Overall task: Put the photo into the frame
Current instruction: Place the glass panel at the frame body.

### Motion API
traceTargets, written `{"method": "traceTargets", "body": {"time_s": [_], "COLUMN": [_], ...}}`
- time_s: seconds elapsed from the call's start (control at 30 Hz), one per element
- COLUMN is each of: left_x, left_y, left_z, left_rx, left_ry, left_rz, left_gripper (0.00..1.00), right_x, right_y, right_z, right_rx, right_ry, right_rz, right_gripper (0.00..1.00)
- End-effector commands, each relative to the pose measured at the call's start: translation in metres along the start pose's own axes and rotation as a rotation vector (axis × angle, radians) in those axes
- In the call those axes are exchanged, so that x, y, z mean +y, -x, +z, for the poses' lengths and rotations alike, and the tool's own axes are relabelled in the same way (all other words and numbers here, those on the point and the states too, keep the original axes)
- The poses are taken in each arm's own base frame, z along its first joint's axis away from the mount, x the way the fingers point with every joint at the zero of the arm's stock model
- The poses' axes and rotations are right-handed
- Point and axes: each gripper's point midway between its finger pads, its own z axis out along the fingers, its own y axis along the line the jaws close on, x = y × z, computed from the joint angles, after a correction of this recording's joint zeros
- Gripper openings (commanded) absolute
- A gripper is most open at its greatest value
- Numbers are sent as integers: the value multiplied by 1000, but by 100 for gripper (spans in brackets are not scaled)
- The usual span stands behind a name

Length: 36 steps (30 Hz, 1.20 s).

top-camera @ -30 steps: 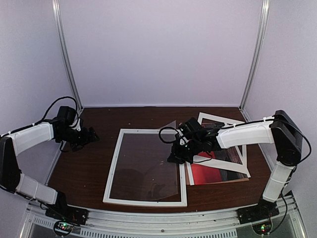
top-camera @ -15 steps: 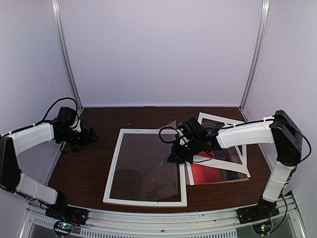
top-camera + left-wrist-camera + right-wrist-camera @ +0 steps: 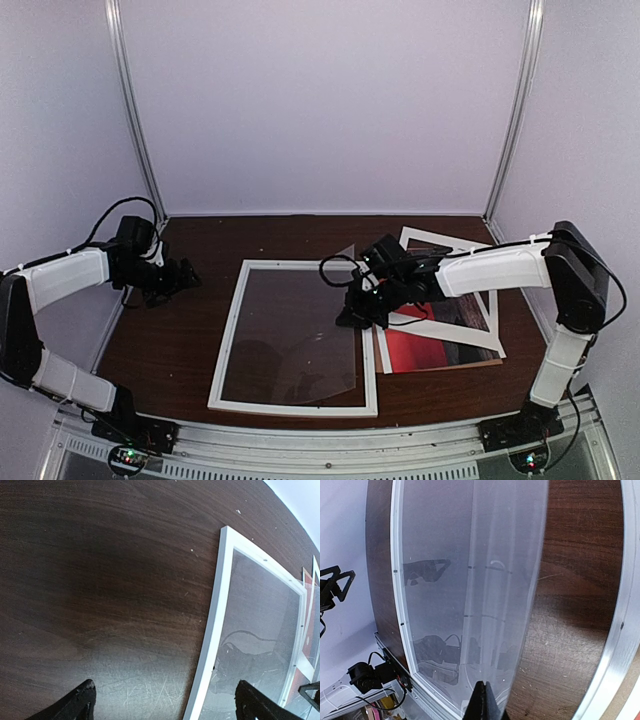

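Little has changed over the last second. The left claw (image 3: 188, 272) has not moved, and the right claw (image 3: 352, 318) has shifted only a touch to the left, in from the right rail of the frame (image 3: 229, 335).

The right claw is pinched tight on the right edge of the clear sheet (image 3: 300, 330). That sheet lies bowed inside the frame. Its far corner, at about 1 o'clock, lifts off the rail, and its near edge curls toward 5 o'clock.

The left claw hangs spread wide with nothing between its fingers, at about 10 o'clock from the frame. A band of dark table (image 3: 200, 240) shows between it and the left rail.

The photo (image 3: 425, 350) lies flat at 3 o'clock from the frame, just beside the right rail. It is partly under the white mat (image 3: 462, 336) and the right arm, and its red and dark grey parts show on both sides of the mat's white strip.
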Motion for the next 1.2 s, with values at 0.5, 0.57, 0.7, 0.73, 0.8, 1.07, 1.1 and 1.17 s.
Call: {"method": "traceTargets", "body": {"time_s": [0.5,0.57,0.7,0.73,0.8,1.07,1.1,1.17], "left_x": [-1,0,0,-1,0,0,0,0], "left_y": [2,2,1,1,1,0,0,0], "left_z": [2,2,3,3,3,4,4,4], "left_rx": [-16,-15,-11,-12,-10,-7,-8,-6], "left_ry": [-23,-22,-22,-22,-23,-23,-23,-25], "left_rz": [3,2,1,2,2,1,1,-1], "left_gripper": [98,98,98,98,98,98,98,98], "right_x": [7,6,4,4,6,6,6,6], "right_y": [-4,-4,-4,-4,-3,-4,-4,-5], "right_z": [10,11,12,12,13,16,17,18], "right_rx": [73,76,81,82,87,106,110,117], "right_ry": [9,5,-8,-9,-9,-13,-13,-15], "right_rz": [-36,-40,-52,-55,-62,-80,-82,-87], "right_gripper": [0,0,0,0,0,0,0,0]}}
